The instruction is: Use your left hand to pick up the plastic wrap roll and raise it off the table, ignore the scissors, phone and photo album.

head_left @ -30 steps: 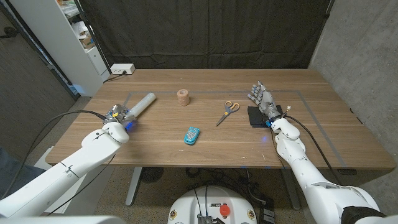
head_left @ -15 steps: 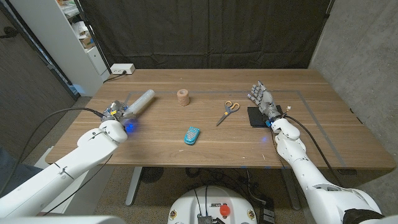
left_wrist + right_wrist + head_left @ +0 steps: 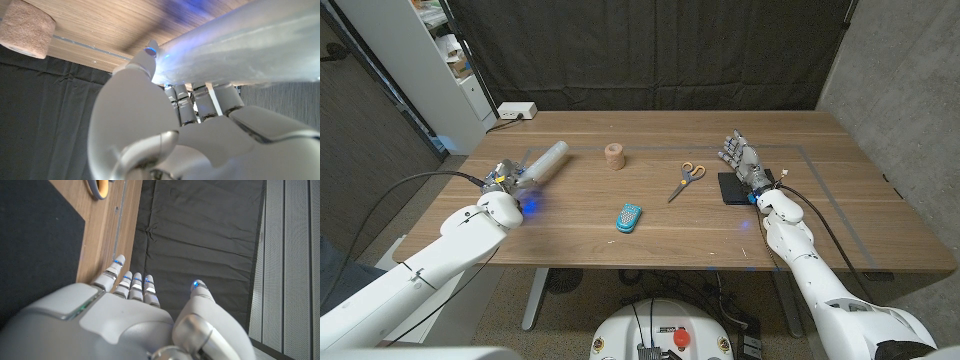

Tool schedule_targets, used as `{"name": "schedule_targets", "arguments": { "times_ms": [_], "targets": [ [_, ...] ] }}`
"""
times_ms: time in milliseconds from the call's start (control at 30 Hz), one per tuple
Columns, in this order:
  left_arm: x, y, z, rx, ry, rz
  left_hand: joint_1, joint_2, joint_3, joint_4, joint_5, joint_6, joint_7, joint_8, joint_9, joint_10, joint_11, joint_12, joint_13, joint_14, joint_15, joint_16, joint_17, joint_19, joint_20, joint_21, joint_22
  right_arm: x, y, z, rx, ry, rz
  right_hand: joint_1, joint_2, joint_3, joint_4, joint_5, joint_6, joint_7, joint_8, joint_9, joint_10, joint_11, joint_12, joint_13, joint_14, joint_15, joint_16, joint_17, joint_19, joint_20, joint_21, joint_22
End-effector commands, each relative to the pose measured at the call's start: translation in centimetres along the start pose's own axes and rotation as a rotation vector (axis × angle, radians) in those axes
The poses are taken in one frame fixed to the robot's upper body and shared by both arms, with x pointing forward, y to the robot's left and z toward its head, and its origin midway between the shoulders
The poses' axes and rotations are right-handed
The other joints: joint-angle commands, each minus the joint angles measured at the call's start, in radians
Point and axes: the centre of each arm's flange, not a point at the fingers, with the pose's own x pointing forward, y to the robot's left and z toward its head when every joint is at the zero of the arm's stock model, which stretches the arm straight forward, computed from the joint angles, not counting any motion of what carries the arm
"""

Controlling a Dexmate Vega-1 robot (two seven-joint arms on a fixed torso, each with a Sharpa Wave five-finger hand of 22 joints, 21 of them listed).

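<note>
The plastic wrap roll (image 3: 546, 159), a pale translucent tube, points away from me at the table's left. My left hand (image 3: 504, 180) grips its near end. In the left wrist view the fingers (image 3: 186, 103) and thumb wrap round the roll (image 3: 240, 45), which hangs close under the wood with blue light on it. It is clear of the table. My right hand (image 3: 741, 157) stands at the right with its fingers apart, holding nothing, over a flat black item (image 3: 731, 187).
Orange-handled scissors (image 3: 686, 179) lie right of centre. A teal device (image 3: 629, 217) lies near the front middle. A small tan roll (image 3: 613, 155) stands behind it, also in the left wrist view (image 3: 25, 29). A white power strip (image 3: 516, 111) sits at the far left edge.
My left hand has risen slightly with the roll, and the roll's far end has lifted a little. The right hand has risen slightly.
</note>
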Motion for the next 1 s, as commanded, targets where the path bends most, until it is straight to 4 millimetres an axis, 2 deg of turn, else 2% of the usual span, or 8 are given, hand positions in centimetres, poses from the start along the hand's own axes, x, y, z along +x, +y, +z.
{"name": "schedule_targets", "arguments": {
  "times_ms": [33, 1000],
  "targets": [
    [0.2, 0.3, 0.3, -0.002, -0.007, -0.005, 0.122, 0.130, 0.042, 0.037, 0.011, -0.004, -0.005, 0.005, 0.007, -0.002, -0.003, -0.005, 0.007, 0.065, -0.062, -0.002, 0.006, 0.040, -0.050, 0.006, 0.002, -0.1, 0.5, 1.7, -0.013, -0.049, 0.018, 0.002, 0.009, 0.003, -0.003, -0.002, 0.013, -0.002, 0.007, 0.005, 0.007, 0.001, 0.001, 0.004, 0.013, 0.002, 0.005, 0.005, 0.007, -0.002, -0.001, 0.001],
    [-0.9, 2.1, 1.7, -0.063, -0.098, -0.010, 0.113, 0.127, 0.042, 0.035, 0.014, -0.006, -0.005, 0.006, 0.015, -0.003, -0.005, -0.006, 0.019, 0.069, -0.062, -0.007, 0.021, 0.028, -0.050, 0.026, -0.001, -0.3, 1.7, 3.7, -0.038, -0.096, 0.051, 0.001, 0.009, 0.001, -0.006, -0.002, 0.023, -0.001, 0.010, 0.005, 0.018, 0.002, 0.004, 0.004, 0.021, 0.000, 0.006, 0.005, 0.014, 0.000, -0.003, 0.001]
  ]
}}
